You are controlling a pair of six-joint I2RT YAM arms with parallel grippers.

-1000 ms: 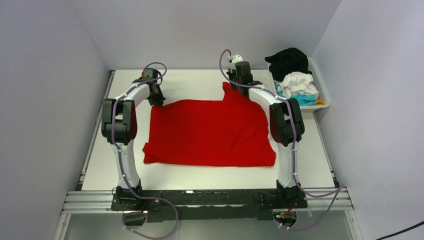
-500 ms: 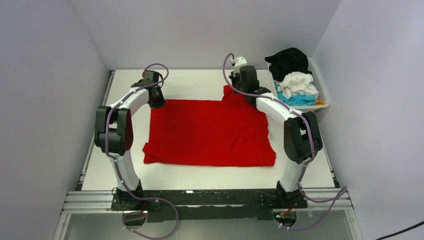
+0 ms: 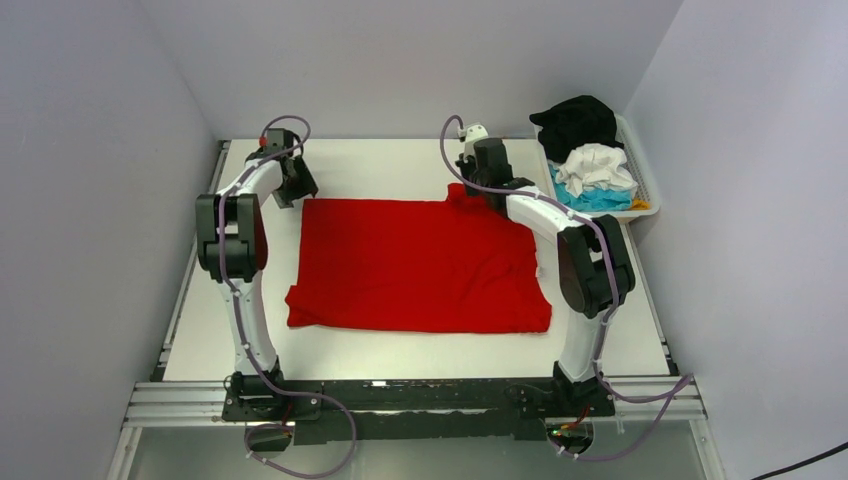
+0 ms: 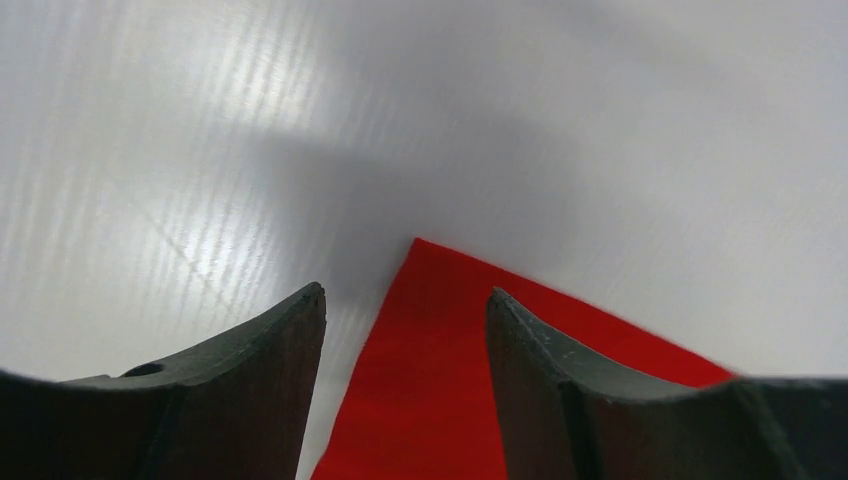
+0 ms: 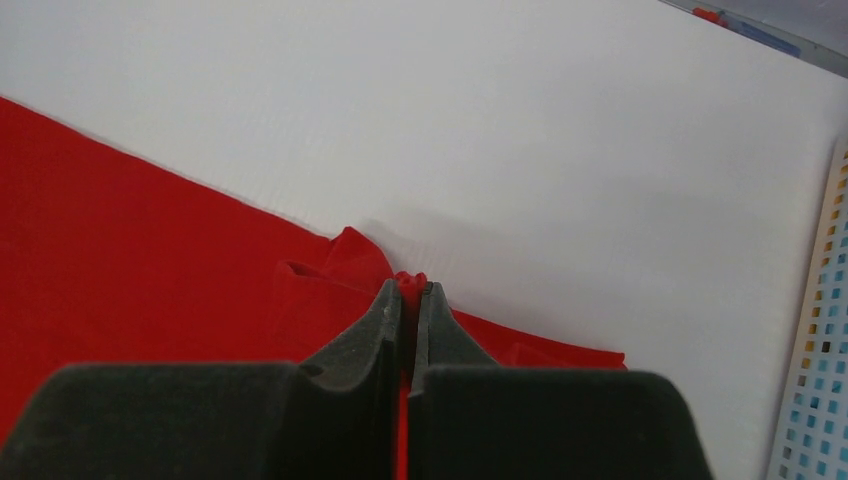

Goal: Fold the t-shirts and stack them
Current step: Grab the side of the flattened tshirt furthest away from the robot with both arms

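A bright red t-shirt (image 3: pixel 420 265) lies spread flat across the middle of the table. My left gripper (image 3: pixel 293 185) hovers open just above its far left corner (image 4: pixel 430 380), and the cloth lies loose on the table between the fingers (image 4: pixel 270 370). My right gripper (image 3: pixel 470 190) is at the far right corner, shut on a small bunched fold of the red t-shirt (image 5: pixel 120 230), which pokes out between the fingertips (image 5: pixel 385 320). Black (image 3: pixel 575 120), white (image 3: pixel 597 165) and turquoise (image 3: pixel 600 200) t-shirts are piled in the basket.
A white slatted basket (image 3: pixel 648 190) stands at the table's far right, against the right wall; its edge (image 5: pixel 825 300) shows in the right wrist view. Bare white table (image 3: pixel 380 160) runs behind the red shirt. Grey walls close in on three sides.
My left gripper has opened and let go of the red shirt's far left corner, drawing back to the left. The right gripper has stayed shut on its fold and raised it slightly.
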